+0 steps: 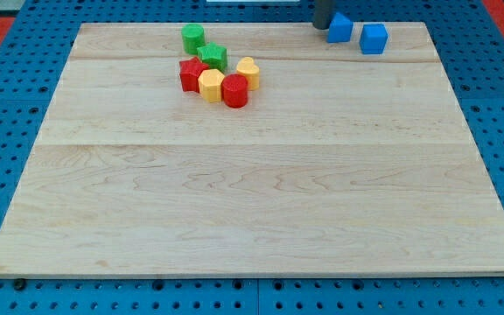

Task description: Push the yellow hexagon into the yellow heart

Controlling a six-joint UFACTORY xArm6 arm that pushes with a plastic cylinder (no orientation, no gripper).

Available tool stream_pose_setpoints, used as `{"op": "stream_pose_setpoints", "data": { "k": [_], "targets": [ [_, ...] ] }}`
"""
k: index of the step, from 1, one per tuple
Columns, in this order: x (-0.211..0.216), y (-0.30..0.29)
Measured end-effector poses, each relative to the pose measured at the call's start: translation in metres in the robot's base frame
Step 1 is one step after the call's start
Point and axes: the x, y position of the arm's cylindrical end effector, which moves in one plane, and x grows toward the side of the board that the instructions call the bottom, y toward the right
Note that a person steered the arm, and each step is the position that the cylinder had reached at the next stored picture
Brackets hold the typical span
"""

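My tip (322,26) is at the table's (261,219) top edge. It's a bare rod w/ no hand, so nothing opens, closes or grips. It sits just beside the near blue block (340,28), on that block's view-left side, maybe touching; can't tell. The far blue block (374,38) is a bit further to view-right.

The task cluster is well apart from the tip, toward view-left and lower. Closest to the tip is the yellow heart (248,72). The red round block (234,90) is just below-left of it and touches it. Beyond that is the yellow hexagon (211,85), up against the red round block's far side. The red block (191,74) is beyond the hexagon. The green star (212,57) and green cylinder (192,38) sit above it.

Risks, as I judge them:
- The tip is on the wrong side. A straight run at the hexagon hits the heart first and knocks it away.
- The tip needs to get round to the hexagon's far side, but the red block crowds that side, so it may get dragged along.
- The red round block sits partly btwn the two yellows. A straight push could shove it into the heart and move the target, not close the gap.
- Leaving carelessly may nudge the near blue block.
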Motion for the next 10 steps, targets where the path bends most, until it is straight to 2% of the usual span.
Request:
{"op": "stream_pose_setpoints", "data": {
  "k": [1, 2, 3, 4, 5, 6, 7, 8, 9, 10],
  "targets": [
    [0.0, 0.022],
    [0.019, -0.038],
    [0.083, -0.067],
    [0.151, -0.061],
    [0.198, -0.118],
    [0.206, -0.2],
    [0.172, -0.22],
    [0.156, -0.226],
    [0.155, -0.188],
    [0.146, -0.176]
  ]
}}
